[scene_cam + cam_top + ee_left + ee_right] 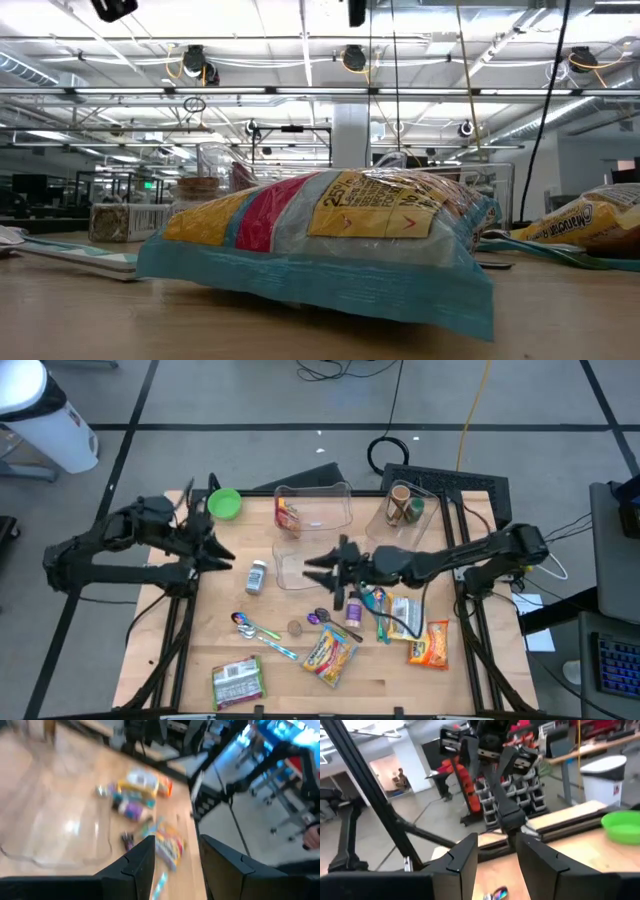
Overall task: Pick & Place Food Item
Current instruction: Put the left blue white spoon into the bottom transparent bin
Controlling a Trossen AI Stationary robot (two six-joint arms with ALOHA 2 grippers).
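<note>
Food items lie across the wooden table (180,660): a yellow-red snack bag (330,652) (320,240) at the near middle, a green packet (238,682), an orange bag (430,643), a white packet (405,610) and a small can (257,576). My right gripper (308,568) (496,836) reaches in from the right and hovers open over a clear empty tub (295,565). My left gripper (228,557) (177,840) hangs open near the table's left edge, pointing toward the middle. Neither holds anything. Both grippers just show at the top edge of the low view.
Two more clear tubs stand at the far edge, one with red contents (313,510), one with a brown jar (405,510). A green bowl (225,503) (622,825) sits far left. A spoon (255,628) and purple pieces (325,617) lie near the middle.
</note>
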